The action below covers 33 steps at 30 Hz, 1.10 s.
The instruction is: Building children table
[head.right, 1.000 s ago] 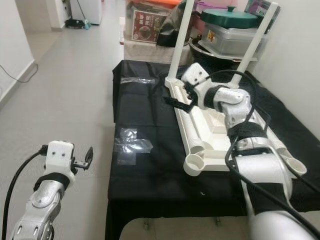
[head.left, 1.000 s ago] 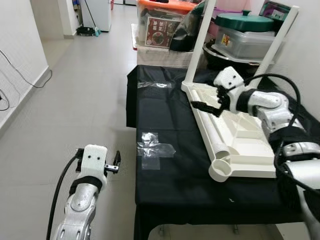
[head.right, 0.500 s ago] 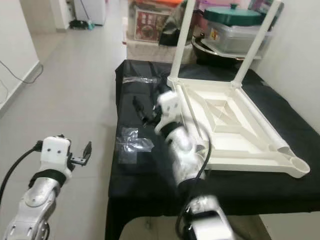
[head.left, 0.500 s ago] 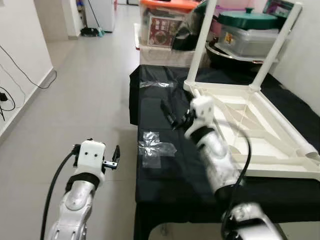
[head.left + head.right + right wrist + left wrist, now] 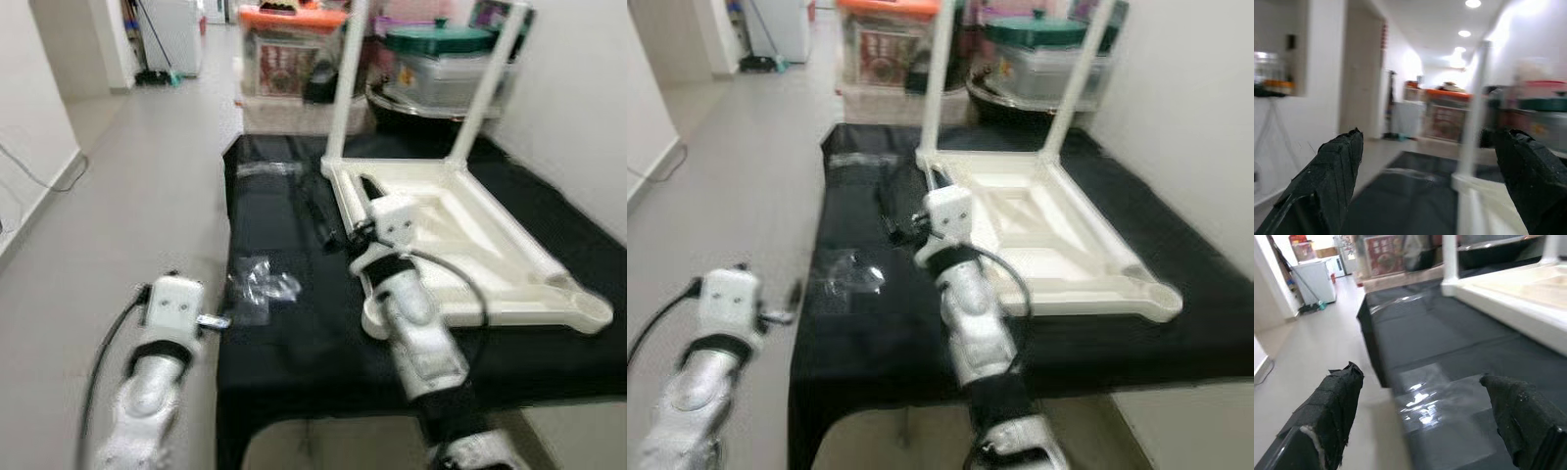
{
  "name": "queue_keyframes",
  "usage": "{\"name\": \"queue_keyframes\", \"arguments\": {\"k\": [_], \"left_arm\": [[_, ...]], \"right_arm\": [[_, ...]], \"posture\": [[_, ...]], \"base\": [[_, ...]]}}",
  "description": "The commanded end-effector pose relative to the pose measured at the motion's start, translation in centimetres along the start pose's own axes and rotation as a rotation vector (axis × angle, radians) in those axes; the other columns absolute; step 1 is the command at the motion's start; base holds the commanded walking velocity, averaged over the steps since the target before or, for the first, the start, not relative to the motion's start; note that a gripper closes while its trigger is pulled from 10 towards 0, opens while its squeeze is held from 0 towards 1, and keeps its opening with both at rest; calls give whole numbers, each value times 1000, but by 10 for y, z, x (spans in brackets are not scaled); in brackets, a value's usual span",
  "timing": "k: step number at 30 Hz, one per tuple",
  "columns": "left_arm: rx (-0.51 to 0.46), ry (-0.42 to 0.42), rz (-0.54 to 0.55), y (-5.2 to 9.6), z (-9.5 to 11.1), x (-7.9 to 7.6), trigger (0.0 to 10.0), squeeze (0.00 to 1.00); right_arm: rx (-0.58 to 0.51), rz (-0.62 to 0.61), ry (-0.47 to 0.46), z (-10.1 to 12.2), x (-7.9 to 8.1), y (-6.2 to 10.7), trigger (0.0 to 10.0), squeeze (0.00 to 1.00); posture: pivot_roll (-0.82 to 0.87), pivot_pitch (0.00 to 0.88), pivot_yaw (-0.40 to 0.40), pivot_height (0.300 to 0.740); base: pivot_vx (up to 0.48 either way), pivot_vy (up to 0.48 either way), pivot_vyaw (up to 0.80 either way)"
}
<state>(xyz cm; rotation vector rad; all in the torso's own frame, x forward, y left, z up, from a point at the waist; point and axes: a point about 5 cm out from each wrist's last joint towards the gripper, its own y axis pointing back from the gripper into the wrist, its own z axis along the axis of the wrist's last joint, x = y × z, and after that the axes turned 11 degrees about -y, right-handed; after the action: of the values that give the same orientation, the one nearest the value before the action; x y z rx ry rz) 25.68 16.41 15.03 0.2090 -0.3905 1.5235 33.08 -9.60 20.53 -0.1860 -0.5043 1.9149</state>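
While your left gripper (image 5: 217,320) idles open off the bench (image 5: 294,343), your open right gripper (image 5: 328,233) hovers just left of the upturned table (image 5: 460,230), the nearer arm.

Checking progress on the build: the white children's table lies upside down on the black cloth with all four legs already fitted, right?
Not quite. The white children's table does lie upside down on the black cloth, but only two legs stand up, at its far corners; the near corners show empty sockets. The left eye view shows this.
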Motion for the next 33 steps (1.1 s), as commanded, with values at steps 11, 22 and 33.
{"name": "queue_keyframes", "arguments": {"k": [11,22,33], "left_arm": [[-103,17,16,-11,25,23,10000,0],[-498,29,-62,-29,125,47,10000,0],[-1139,-25,-213,2,276,73,10000,0]], "right_arm": [[15,-45,-2,10,7,4,10000,0],[32,-90,2,11,-1,5,10000,0],[43,-116,6,12,-7,4,10000,0]], "posture": [[138,0,-69,740],[141,0,-84,740],[138,0,-81,740]], "base": [[0,-363,0],[0,0,0],[0,0,0]]}}
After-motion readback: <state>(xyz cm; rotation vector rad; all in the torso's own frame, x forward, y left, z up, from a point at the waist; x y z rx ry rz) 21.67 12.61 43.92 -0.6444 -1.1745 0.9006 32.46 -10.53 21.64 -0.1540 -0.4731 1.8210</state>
